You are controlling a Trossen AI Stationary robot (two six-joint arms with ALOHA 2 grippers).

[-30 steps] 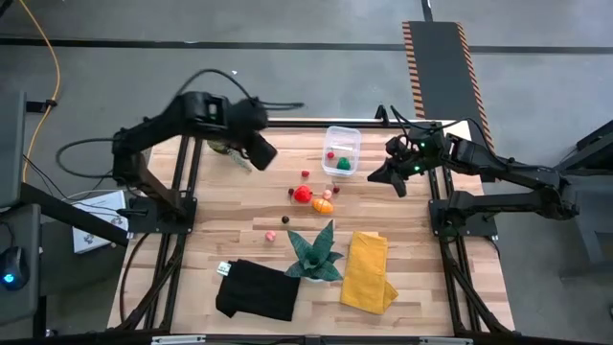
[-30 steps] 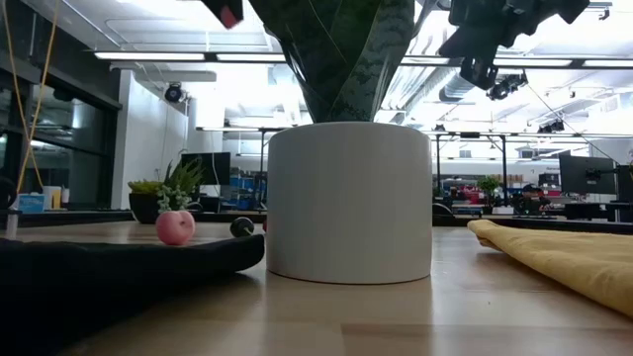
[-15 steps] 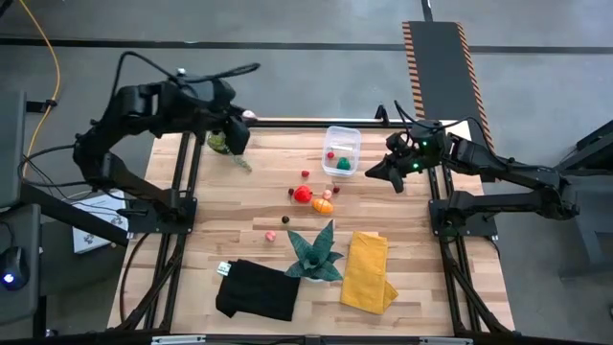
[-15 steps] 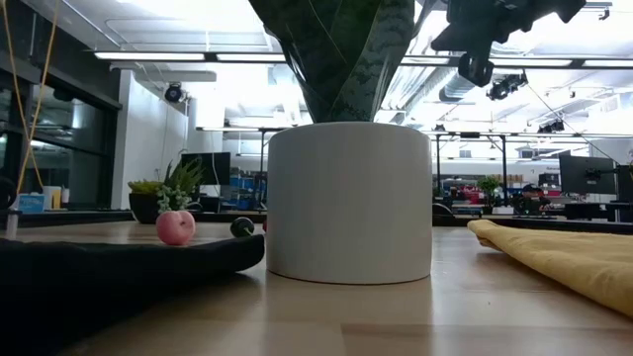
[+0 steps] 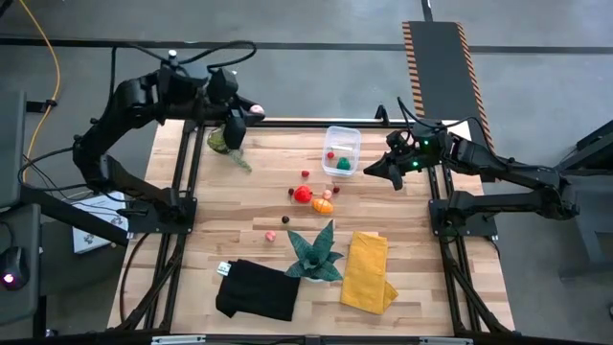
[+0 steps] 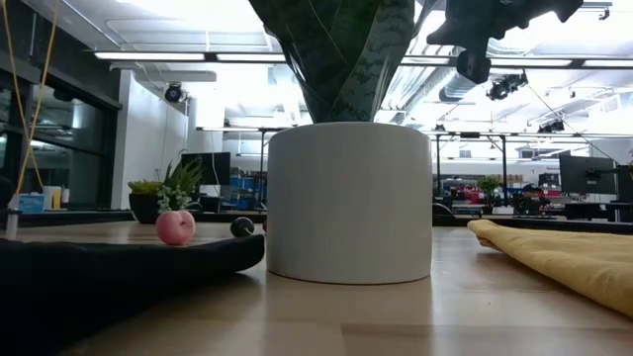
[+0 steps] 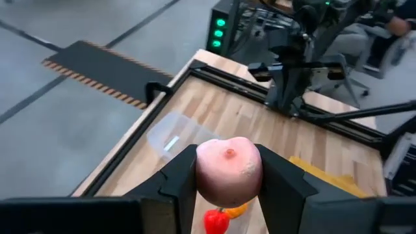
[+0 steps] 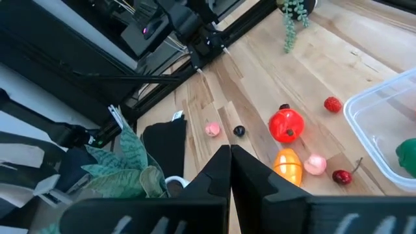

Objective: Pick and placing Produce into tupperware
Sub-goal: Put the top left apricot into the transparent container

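Observation:
My left gripper (image 5: 251, 112) hangs high over the table's far-left edge, shut on a pink toy fruit (image 7: 229, 170). The clear tub (image 5: 342, 150) stands near the far edge with a green piece (image 5: 343, 164) and a small red piece (image 5: 331, 154) inside. On the table in front of it lie a red fruit (image 5: 303, 195), an orange one (image 5: 323, 204), small pink and red ones, and farther near a pink one (image 5: 270, 234) and a dark one (image 5: 284, 220). My right gripper (image 5: 374, 171) is shut, in the air just right of the tub (image 8: 383, 130). My left gripper pinches the pink toy fruit's two sides (image 7: 200, 175) between its fingers (image 7: 179, 182), round top facing out past the tips. The fingers point roughly level toward the table's right. The fruit is lifted clear of the table.
A teal spiky plant in a white pot (image 5: 314, 251) stands mid-near, with a folded yellow cloth (image 5: 368, 271) to its right and a black cloth (image 5: 257, 289) to its left. A small leafy potted plant (image 5: 222, 141) sits at the far-left corner below my left gripper.
My left arm has risen near the table's far-left edge, carrying the pink fruit; it has left the low view. My right gripper has barely moved.

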